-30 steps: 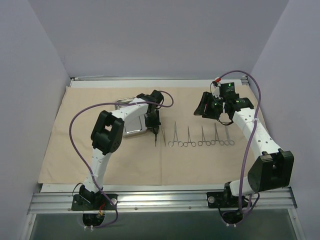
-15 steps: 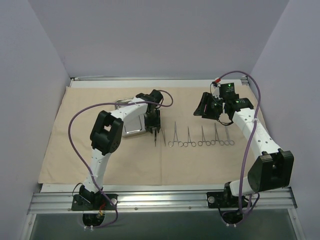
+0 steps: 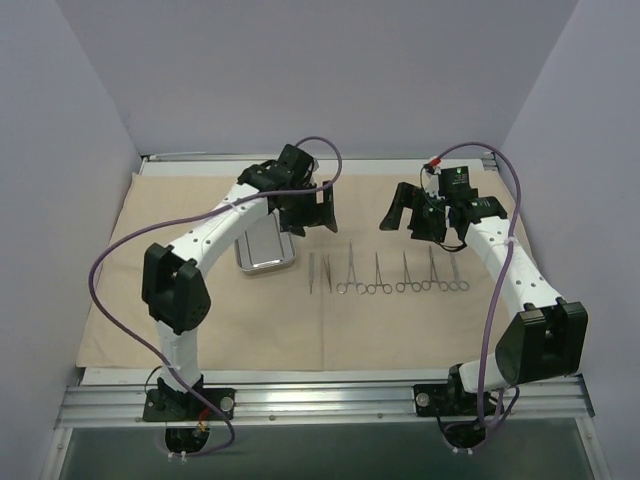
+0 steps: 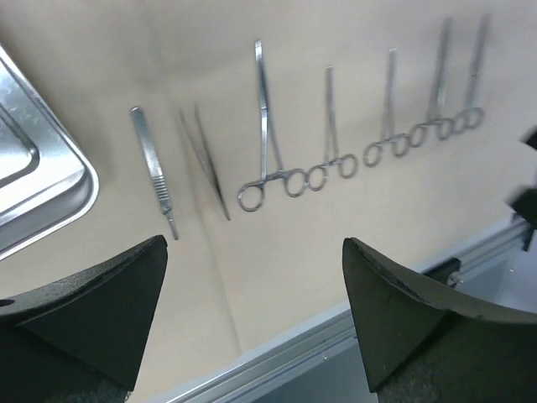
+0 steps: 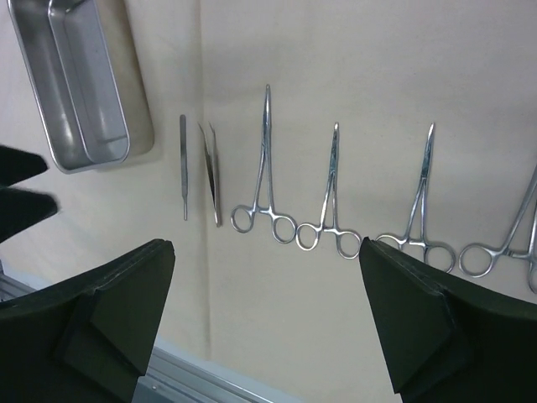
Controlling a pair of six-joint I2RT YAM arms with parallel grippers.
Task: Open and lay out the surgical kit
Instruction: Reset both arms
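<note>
Cloth wrap [image 3: 200, 320]: one.
Steel tray [image 3: 265, 252]: one, at 9 o'clock from the instrument row.
Ring-handled forceps [image 3: 378, 274]: five, side by side.
Tweezers [image 3: 327, 272]: one pair, at 9 o'clock of the forceps.
Straight flat handle [image 3: 311, 272]: one, at 9 o'clock of the tweezers.
Grippers: two, the left gripper [image 4: 253, 252] and the right gripper [image 5: 266, 252].
Purple cables [image 3: 120, 255]: two, one per arm.

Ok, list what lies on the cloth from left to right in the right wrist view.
steel tray → straight flat handle → tweezers → first forceps → second forceps → third forceps → fourth forceps, cut off at the edge.
</note>
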